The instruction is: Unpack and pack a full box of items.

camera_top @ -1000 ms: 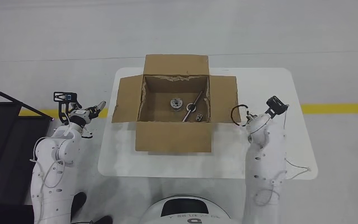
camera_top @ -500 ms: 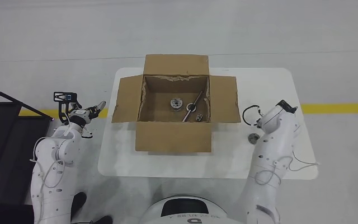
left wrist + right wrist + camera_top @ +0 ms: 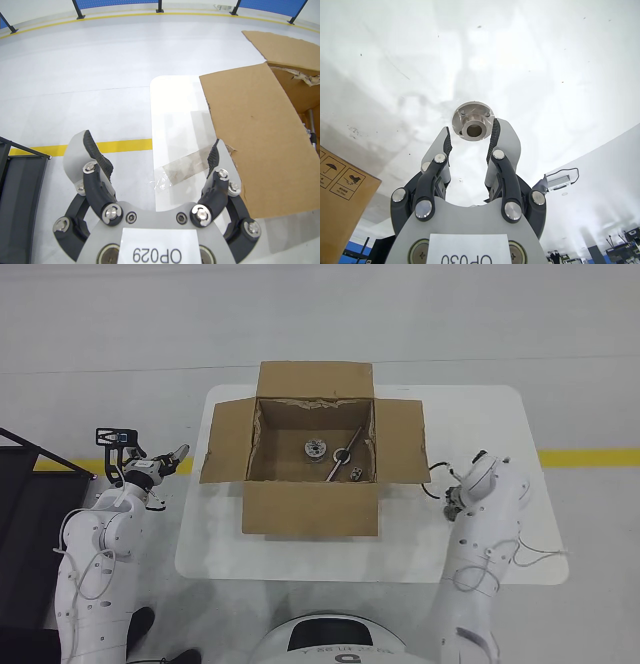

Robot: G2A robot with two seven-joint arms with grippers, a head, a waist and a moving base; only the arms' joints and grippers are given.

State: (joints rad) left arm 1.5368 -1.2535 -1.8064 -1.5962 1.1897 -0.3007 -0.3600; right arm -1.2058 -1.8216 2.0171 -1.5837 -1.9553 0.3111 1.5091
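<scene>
An open cardboard box (image 3: 310, 509) stands in the middle of the white table (image 3: 480, 424). Inside it lie a round metal part (image 3: 315, 448), a thin metal rod (image 3: 347, 449) and a small metal piece (image 3: 355, 473). A metal flange (image 3: 473, 123) lies on the table right of the box. My right gripper (image 3: 471, 127) is open just above it, one finger on either side, and in the top view the right gripper (image 3: 450, 499) sits beside the box's right flap. My left gripper (image 3: 152, 140) is open and holds nothing, off the table's left edge, where the top view shows the left gripper (image 3: 165, 459).
A black rack (image 3: 20, 524) stands on the floor at the far left, close to the left arm. The box's left flap (image 3: 250, 150) hangs out over the table. A worn tape patch (image 3: 185, 167) marks the table near its left edge. Bare table lies right of the flange.
The right arm swung out from the box's right flap, the flange showed lying on the table, and the gripper has now come back over it. The left arm has not moved.
</scene>
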